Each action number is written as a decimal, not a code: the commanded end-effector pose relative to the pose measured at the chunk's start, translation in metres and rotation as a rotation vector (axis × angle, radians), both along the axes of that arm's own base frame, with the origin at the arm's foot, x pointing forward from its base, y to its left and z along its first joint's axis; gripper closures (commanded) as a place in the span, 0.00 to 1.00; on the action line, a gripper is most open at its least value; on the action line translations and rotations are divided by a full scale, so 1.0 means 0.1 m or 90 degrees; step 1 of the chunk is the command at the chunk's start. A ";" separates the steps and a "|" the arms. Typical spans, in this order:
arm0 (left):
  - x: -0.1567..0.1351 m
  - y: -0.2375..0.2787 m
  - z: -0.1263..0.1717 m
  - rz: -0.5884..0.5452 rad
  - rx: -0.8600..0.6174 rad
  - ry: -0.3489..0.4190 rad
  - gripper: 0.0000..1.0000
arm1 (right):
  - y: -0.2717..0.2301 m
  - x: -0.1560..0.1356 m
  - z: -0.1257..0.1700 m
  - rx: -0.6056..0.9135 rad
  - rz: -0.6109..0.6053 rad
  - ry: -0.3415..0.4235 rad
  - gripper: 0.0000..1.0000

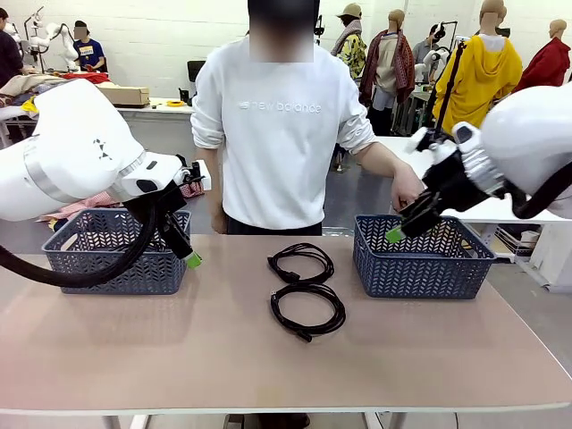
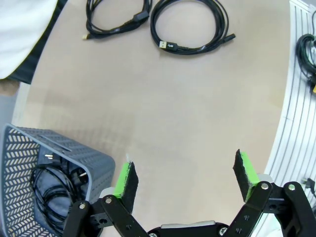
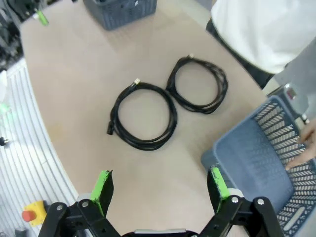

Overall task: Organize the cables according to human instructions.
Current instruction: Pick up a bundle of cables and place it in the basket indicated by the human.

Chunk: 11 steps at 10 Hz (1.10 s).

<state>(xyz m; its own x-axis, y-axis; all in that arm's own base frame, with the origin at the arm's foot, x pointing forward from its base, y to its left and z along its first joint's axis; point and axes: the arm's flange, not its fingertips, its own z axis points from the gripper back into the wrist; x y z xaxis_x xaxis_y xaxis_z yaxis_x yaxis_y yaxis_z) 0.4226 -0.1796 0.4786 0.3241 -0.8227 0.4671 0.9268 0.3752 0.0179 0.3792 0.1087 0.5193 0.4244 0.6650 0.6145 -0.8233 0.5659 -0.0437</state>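
Observation:
Two coiled black cables lie side by side at the table's middle, the farther cable (image 1: 301, 262) by the human (image 1: 277, 134) and the nearer cable (image 1: 307, 311) toward me. In the left wrist view both cables (image 2: 113, 30) (image 2: 190, 49) sit far ahead, and another cable (image 2: 54, 185) rests inside the left basket (image 2: 64, 145). My left gripper (image 1: 183, 252) (image 2: 183, 165) hangs open and empty in front of that basket. My right gripper (image 1: 402, 228) (image 3: 159, 175) is open and empty above the right basket's (image 1: 420, 273) near-left corner, with the two cables (image 3: 116, 116) (image 3: 222, 84) ahead of it.
The left basket (image 1: 107, 264) and right basket (image 3: 232, 148) flank the coils. The person's hand (image 1: 407, 189) (image 3: 308, 143) rests at the right basket's far rim. A black cord (image 2: 306, 54) lies on the ribbed metal beside the table. A red stop button (image 3: 28, 216) sits there too.

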 end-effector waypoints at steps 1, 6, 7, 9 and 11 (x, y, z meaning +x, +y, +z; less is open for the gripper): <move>0.02 0.02 0.01 0.003 -0.001 0.000 0.00 | 0.32 0.00 -0.03 -0.043 -0.009 0.069 0.00; 0.02 0.02 0.01 0.003 -0.001 0.000 0.00 | 1.05 0.04 -0.47 -0.081 0.014 0.108 0.00; 0.02 0.02 0.01 0.003 -0.001 0.000 0.00 | 1.11 0.06 -0.50 -0.071 0.015 0.119 0.00; 0.02 0.02 0.01 0.003 -0.001 0.000 0.00 | 1.02 -0.03 -0.55 -0.074 0.035 0.115 0.00; 0.02 0.02 0.01 0.003 -0.001 0.000 0.00 | 1.02 -0.03 -0.55 -0.074 0.035 0.115 0.00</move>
<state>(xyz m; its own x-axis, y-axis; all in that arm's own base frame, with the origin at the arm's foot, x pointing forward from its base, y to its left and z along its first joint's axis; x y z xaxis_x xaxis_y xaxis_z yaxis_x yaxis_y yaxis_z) 0.4227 -0.1798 0.4785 0.3238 -0.8228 0.4671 0.9270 0.3747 0.0175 0.3801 0.2142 0.4631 0.4857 0.7493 0.4502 -0.8525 0.5199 0.0542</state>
